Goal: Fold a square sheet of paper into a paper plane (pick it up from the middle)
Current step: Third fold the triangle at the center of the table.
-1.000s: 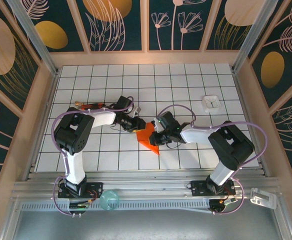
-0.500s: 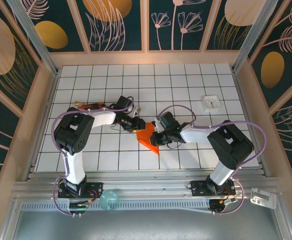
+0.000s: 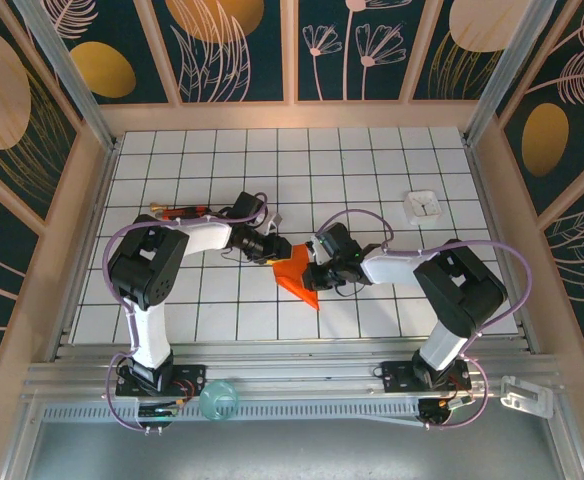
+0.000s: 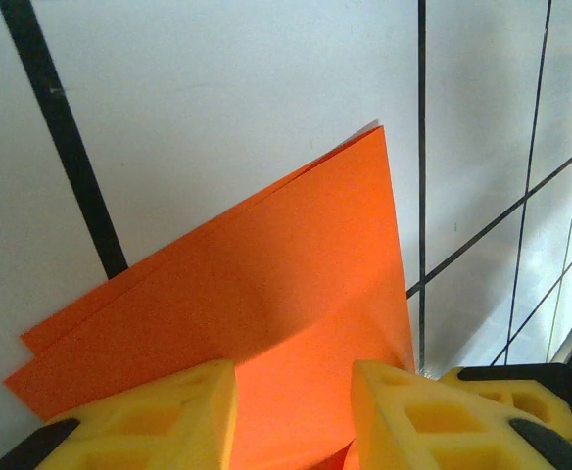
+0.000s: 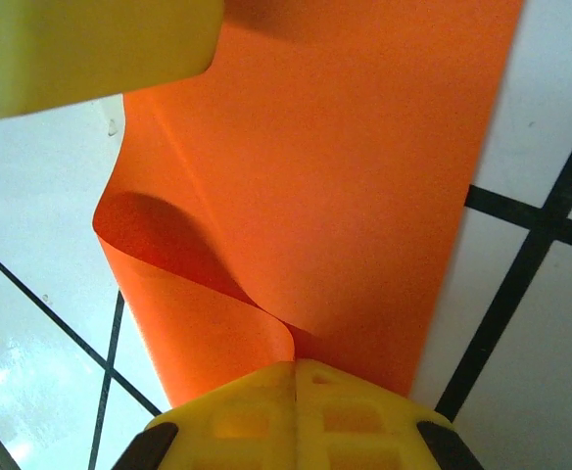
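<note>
The square sheet of paper [image 3: 294, 272] lies on the white tiles between the two arms, bright orange-red and folded over into a pointed wedge. In the left wrist view its two layers [image 4: 266, 284] lie slightly offset. My left gripper [image 3: 275, 250] is at the paper's far-left edge. Its yellow fingers [image 4: 159, 421] stand apart over the paper, and the left gripper [image 4: 291, 392] holds nothing. My right gripper [image 3: 313, 272] is at the paper's right side. The right gripper [image 5: 294, 367] is shut, with a curled fold of the sheet [image 5: 345, 176] pinched at its seam.
A small white square object [image 3: 423, 206] sits at the far right of the tiles. A thin red-and-black stick tool [image 3: 182, 211] lies behind the left arm. A teal round thing [image 3: 218, 398] rests on the front rail. Wooden walls [image 3: 92, 200] close in the table.
The right arm has barely moved. The paper and the left gripper have stayed where they were.
</note>
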`<control>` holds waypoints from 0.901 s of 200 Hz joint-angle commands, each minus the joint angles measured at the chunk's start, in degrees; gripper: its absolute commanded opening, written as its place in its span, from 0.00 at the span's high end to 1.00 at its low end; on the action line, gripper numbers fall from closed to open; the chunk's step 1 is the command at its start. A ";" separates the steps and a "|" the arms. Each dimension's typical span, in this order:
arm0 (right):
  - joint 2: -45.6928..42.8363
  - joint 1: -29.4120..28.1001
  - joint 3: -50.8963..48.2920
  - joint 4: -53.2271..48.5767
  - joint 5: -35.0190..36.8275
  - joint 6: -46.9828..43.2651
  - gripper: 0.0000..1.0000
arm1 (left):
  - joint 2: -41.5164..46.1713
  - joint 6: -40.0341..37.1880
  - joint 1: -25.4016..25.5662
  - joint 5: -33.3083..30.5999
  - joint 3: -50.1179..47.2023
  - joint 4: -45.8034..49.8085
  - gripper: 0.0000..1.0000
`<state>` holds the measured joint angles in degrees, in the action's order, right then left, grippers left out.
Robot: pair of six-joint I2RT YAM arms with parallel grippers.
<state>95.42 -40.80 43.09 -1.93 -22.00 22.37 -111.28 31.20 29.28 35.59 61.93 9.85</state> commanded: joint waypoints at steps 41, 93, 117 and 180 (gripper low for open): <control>-0.06 0.71 0.24 -1.42 1.34 -1.78 1.00 | -3.39 -1.59 0.12 -3.82 -1.11 3.07 0.62; 0.10 0.89 0.33 -1.69 1.61 -2.06 1.00 | -3.50 -1.59 0.16 -3.82 -1.02 3.16 0.62; 0.38 0.92 0.41 -1.82 1.30 -2.24 1.00 | -3.58 -1.59 0.17 -3.81 -1.11 3.07 0.62; 1.26 0.63 -0.35 -1.12 0.73 -1.56 1.00 | -3.53 -1.63 0.16 -3.74 -1.20 2.99 0.62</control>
<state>95.44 -40.53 43.07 -1.93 -22.02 21.32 -111.28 31.20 29.28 35.59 61.93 9.85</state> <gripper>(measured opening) 0.042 0.378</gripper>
